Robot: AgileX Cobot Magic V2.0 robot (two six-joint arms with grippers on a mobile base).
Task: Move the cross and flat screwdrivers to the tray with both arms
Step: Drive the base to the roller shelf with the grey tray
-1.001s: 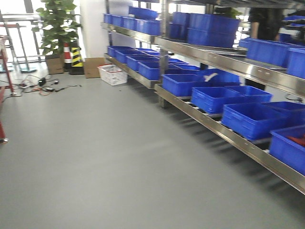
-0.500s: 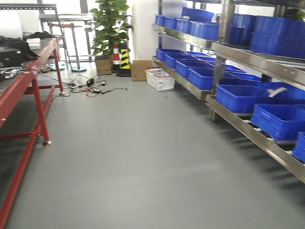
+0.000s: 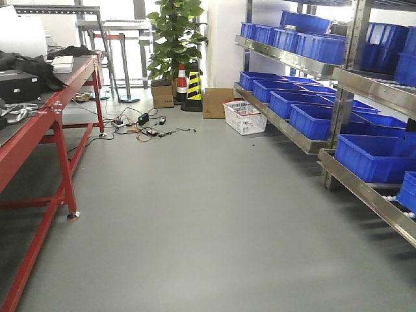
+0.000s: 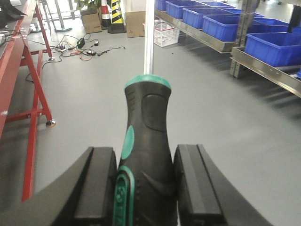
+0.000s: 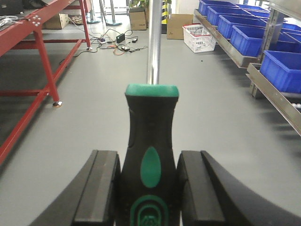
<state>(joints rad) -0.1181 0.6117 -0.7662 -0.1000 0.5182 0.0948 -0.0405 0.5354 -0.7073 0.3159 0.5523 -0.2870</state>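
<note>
Bright even light, blown-out windows (image 3: 123, 9), soft focus.

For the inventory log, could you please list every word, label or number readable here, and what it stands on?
No text is legible.
Emblem on the screwdriver handle in the right claw: moulded, cut off, unreadable.
Cardboard box: no print readable.

Left screwdriver (image 4: 148, 108) in left hand (image 4: 146, 153), right screwdriver (image 5: 151, 122) in right hand (image 5: 148, 155): black-green handles clamped, steel shafts forward; tip types unclear.
</note>
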